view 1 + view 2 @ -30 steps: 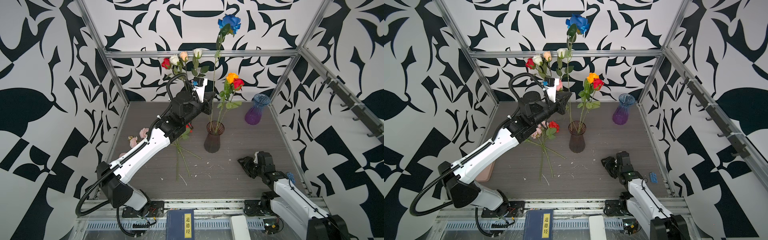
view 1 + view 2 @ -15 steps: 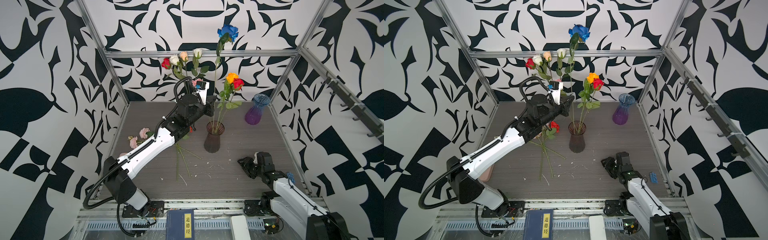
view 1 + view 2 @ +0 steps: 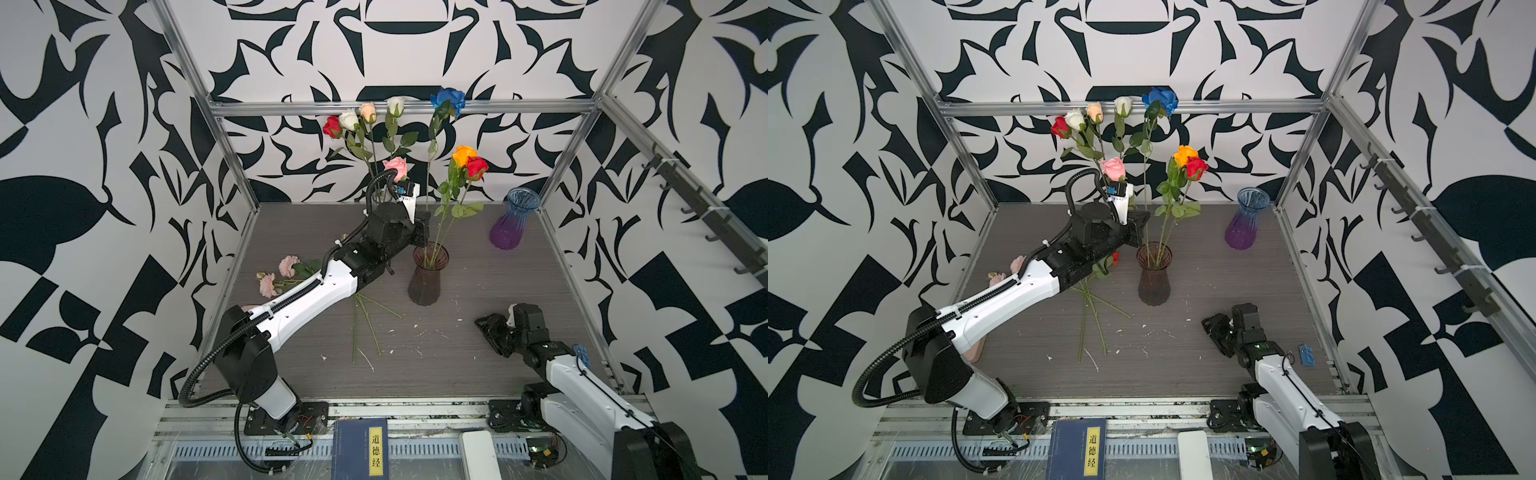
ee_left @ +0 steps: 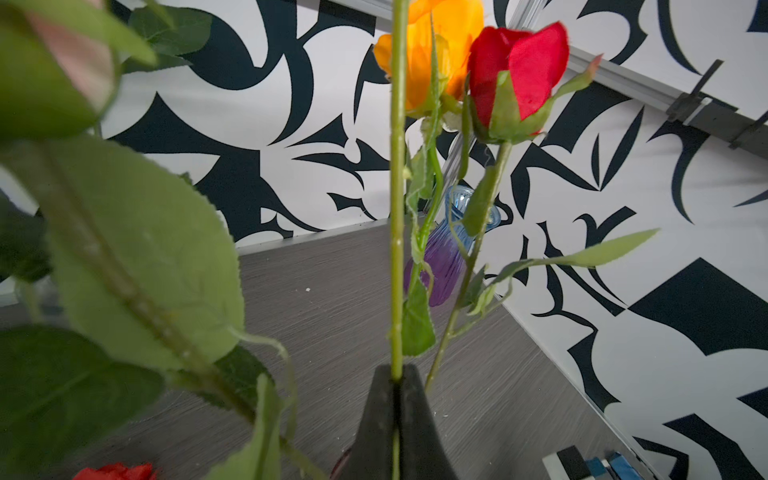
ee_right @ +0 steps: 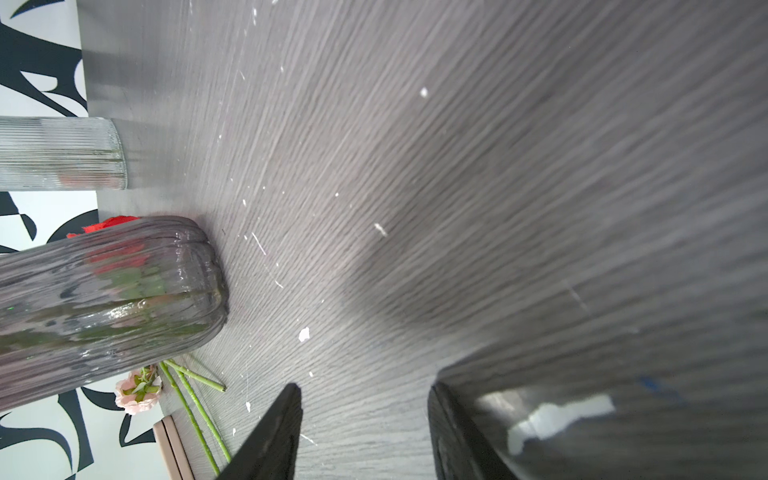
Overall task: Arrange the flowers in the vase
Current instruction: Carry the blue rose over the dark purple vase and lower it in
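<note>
Top views: high at front, angled down, whole table [image 3: 478,257] in both. Left wrist: close among stems [image 4: 397,208], facing purple vase [image 4: 444,270]. Right wrist: low, near table, facing smoky vase [image 5: 108,299], shared with top views.

The table [image 3: 478,270] carried three vases: a dark vase [image 3: 424,282], a purple-blue vase [image 3: 509,226] and a clear ribbed vase [image 5: 62,153]. Eight roses stood upright: two red roses [image 3: 331,126] [image 3: 477,167], two white roses [image 3: 348,119] [image 3: 395,106], and one each of peach rose [image 3: 368,111], pink rose [image 3: 395,167], blue rose [image 3: 448,99] and orange rose [image 3: 464,154]. Four frilly pink blooms [image 3: 287,266] [image 3: 267,284] and one fallen red rose [image 3: 1115,257] lay flat.
</note>
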